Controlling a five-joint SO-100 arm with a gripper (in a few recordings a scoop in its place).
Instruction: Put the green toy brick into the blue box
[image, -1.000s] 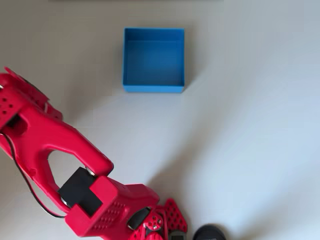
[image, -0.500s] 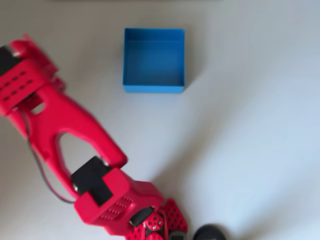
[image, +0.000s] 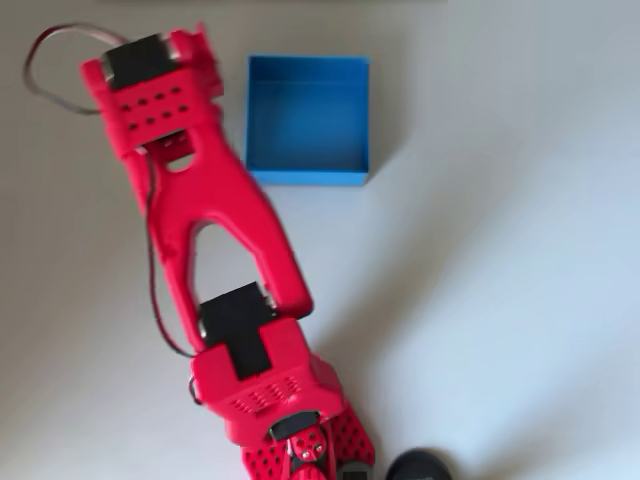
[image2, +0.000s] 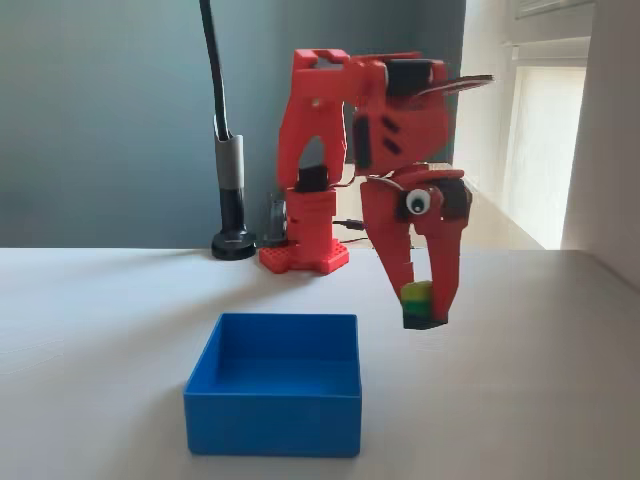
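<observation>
Hand: clamped on the brick, raised above the desk.
Brick: between the fingertips, just right of the box in the fixed view.
Box: on the desk.

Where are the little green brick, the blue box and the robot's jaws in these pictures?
green toy brick (image2: 418, 294): fixed view, its lime face between the fingers.
blue box (image2: 272, 423): fixed view, near outer wall.
gripper (image2: 424, 312): fixed view, midway between its fingertips.

In the overhead view the red arm reaches from its base at 6 o'clock toward 11 o'clock. In the fixed view its hand hangs fingertips-down, fingers closed on the green toy brick
</observation>
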